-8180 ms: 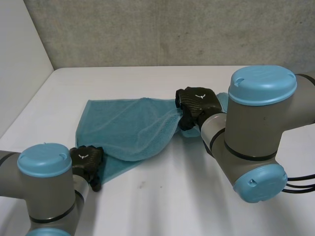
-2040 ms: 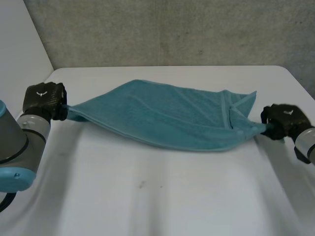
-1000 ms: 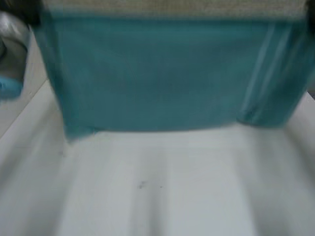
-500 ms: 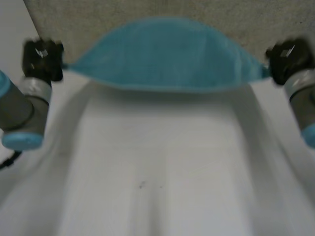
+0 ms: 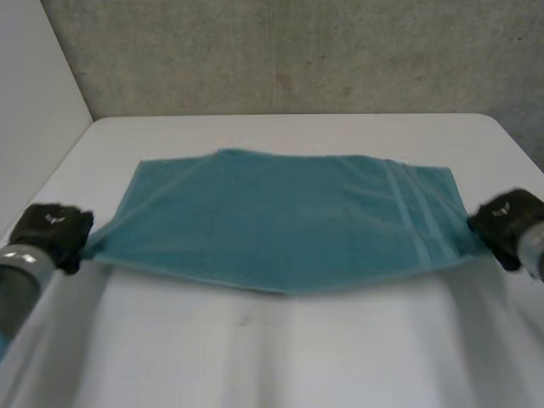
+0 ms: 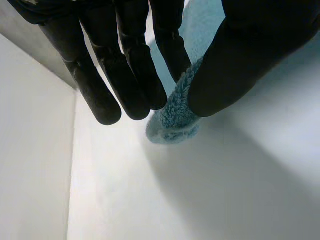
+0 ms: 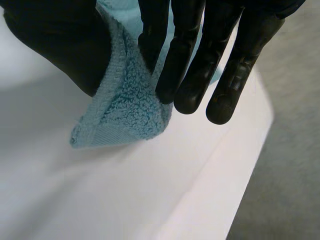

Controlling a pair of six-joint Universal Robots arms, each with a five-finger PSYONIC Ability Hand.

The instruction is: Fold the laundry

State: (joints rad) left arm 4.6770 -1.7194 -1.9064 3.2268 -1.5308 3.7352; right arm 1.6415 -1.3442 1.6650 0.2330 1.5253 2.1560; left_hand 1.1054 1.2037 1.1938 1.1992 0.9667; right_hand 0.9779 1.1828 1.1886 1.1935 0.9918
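Note:
A teal towel (image 5: 289, 217) lies spread wide across the white table (image 5: 272, 348), its far edge flat and its near edge stretched between my two hands. My left hand (image 5: 51, 231) pinches the towel's near left corner (image 6: 172, 122) between thumb and fingers, just above the table. At the other end my right hand (image 5: 508, 219) pinches the near right corner (image 7: 125, 112) the same way. Pale stripes (image 5: 408, 212) run across the towel near its right end.
A grey wall (image 5: 289, 55) stands behind the table's far edge. A white side panel (image 5: 34, 127) rises at the left. The table's right edge (image 7: 240, 165) runs close beside my right hand.
Both hands swung the towel up in the air, then brought it down toward me. It now lies spread flat on the table, still gripped at both near corners.

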